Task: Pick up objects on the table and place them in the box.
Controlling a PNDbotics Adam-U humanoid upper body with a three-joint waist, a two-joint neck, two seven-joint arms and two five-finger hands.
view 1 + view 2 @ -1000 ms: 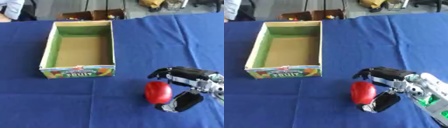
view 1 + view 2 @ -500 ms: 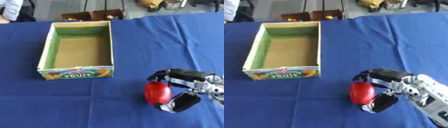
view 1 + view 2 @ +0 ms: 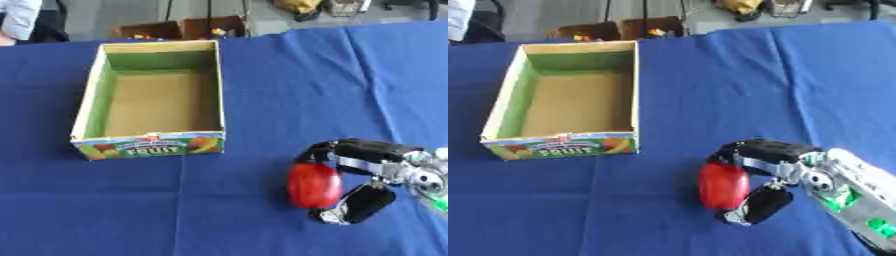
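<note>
A red apple-like fruit [image 3: 314, 184] sits on the blue tablecloth right of centre, near the front. My right hand [image 3: 367, 170] comes in from the lower right with fingers curled over the fruit's far side and the thumb [image 3: 357, 206] at its near side, so it is shut on the fruit. The open cardboard fruit box [image 3: 88, 100] stands at the left, its brown floor bare, about a hand's width from the fruit. My left hand shows in neither view.
The blue cloth [image 3: 332, 80] covers the whole table. Beyond its far edge are brown crates [image 3: 184, 27] with small items, and a person's sleeve [image 3: 17, 20] at the top left corner.
The right hand's fingers have closed further round the red fruit. The whole picture has shifted slightly, so the camera moved; the box stays put.
</note>
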